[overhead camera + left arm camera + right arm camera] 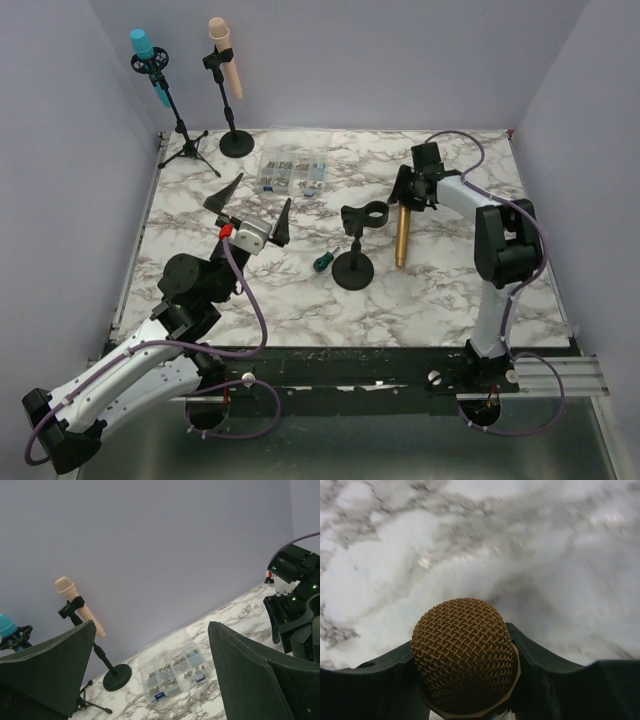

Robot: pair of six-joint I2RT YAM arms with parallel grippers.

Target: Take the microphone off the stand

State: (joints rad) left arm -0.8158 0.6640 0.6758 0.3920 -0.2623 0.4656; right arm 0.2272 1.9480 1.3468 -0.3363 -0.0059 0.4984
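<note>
The gold-brown microphone [402,238] is held low over the marble table right of the small black stand [354,268], whose clip [365,215] holds nothing. My right gripper [411,193] is low over the table, shut on the microphone's mesh head [465,652], with a dark finger [540,665] pressed against each side. The handle points toward the near edge. My left gripper [253,208] is open and empty, raised left of the stand. In the left wrist view its two fingers [250,675] stand wide apart.
A blue microphone on a tripod stand [150,62] and a beige microphone on a round-base stand [226,62] are at the back left. A clear parts box [292,175] sits mid-back. A green-handled screwdriver [322,262] lies beside the stand base. Walls enclose the table.
</note>
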